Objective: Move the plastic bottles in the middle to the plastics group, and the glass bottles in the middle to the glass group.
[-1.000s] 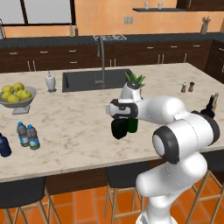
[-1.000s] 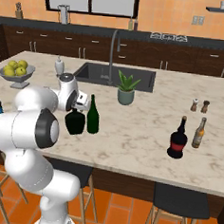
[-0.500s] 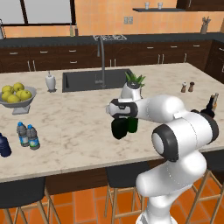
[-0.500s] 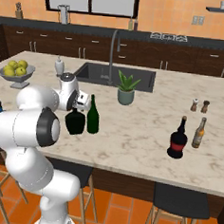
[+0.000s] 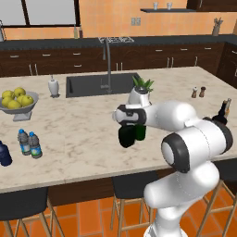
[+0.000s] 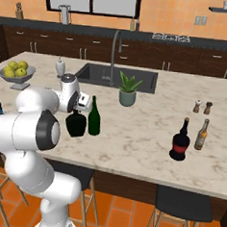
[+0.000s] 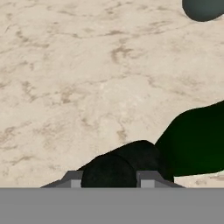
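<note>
A long pale marble island counter (image 6: 147, 137) is seen, with a dark sink (image 6: 116, 77) set into its far side. Near the middle of the counter, the squat black bottle (image 6: 76, 123) is held at its short neck by the closed gripper (image 6: 76, 107); in the hand view the two finger tips (image 7: 75, 179) are pressed against either side of the bottle's dark round top. Whether its base is on the marble or just off it cannot be told. Just beside it, the tall slim dark green bottle (image 6: 94, 117) is stood upright. No label is seen on either.

Toward the right end, a round dark bottle (image 6: 181, 140) with a red label is placed next to a slim amber bottle (image 6: 201, 135); no writing can be read on the label. At the left end, two small clear water bottles (image 5: 28, 143) with blue caps and blue-green labels are stood side by side, near a stubby dark blue bottle (image 5: 4, 153). Their print is too small to be read.
</note>
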Controlling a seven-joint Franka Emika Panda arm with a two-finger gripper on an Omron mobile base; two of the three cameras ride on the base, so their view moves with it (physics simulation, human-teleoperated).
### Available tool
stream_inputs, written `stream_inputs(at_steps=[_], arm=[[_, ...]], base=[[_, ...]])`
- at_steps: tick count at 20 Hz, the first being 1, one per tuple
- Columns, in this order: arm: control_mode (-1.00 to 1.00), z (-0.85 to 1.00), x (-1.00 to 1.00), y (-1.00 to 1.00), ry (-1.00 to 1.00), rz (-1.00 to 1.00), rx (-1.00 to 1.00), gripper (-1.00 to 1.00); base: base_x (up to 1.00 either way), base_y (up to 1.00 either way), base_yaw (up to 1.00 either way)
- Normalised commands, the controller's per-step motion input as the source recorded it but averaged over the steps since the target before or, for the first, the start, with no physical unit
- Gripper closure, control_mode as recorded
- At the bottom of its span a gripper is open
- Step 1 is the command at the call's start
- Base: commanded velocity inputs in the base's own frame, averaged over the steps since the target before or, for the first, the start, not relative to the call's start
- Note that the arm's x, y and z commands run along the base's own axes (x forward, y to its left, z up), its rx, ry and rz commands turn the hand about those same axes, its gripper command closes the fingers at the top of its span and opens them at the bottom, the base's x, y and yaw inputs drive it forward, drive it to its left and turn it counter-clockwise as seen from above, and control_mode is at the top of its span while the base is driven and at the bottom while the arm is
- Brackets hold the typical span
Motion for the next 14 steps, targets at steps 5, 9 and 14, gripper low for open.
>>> stream_inputs(at_steps=[5, 9, 14], arm=[[-1.00, 0.08, -0.64, -0.28, 0.00, -0.04, 0.00, 1.00], [-1.00, 0.27, -0.72, -0.37, 0.00, -0.06, 0.00, 1.00], [-1.00, 0.31, -0.52, -0.60, 0.00, -0.11, 0.00, 1.00]], base=[[0.00, 0.00, 0.00], [0.00, 0.00, 0.00], [0.00, 0.00, 0.00]])
